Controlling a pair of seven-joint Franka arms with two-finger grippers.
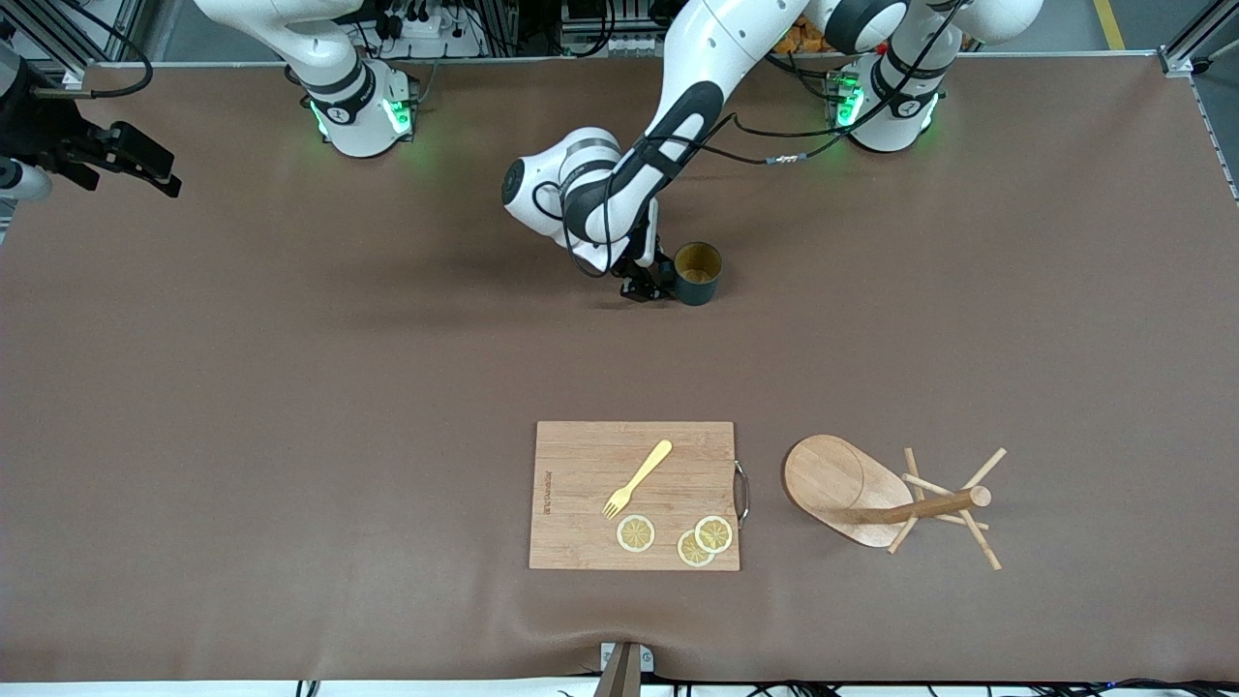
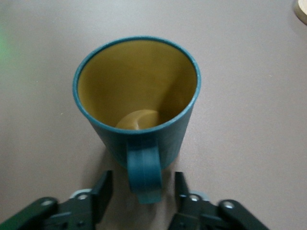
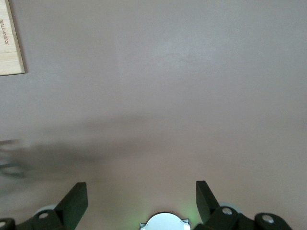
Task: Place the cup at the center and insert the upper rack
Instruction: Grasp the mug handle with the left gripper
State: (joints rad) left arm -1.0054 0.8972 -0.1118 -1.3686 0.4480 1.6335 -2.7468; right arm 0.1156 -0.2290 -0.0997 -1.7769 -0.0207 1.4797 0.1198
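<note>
Lemon slices (image 1: 636,533) are lying on the cutting board (image 1: 581,465), the upright rack (image 1: 876,494) beside it. Farther off, the left claw (image 2: 144,191) is straddling the cup's (image 2: 139,105) handle, not gripping. The right claw (image 3: 141,201) is waiting, spread wide.

A rectangular light wooden cutting board (image 1: 634,496) with a metal handle lies on the brown worktop (image 1: 290,407), near the front camera. On it rest a yellow plastic fork (image 1: 637,478) and 3 round lemon slices (image 1: 678,536), 2 of them overlapping.
</note>
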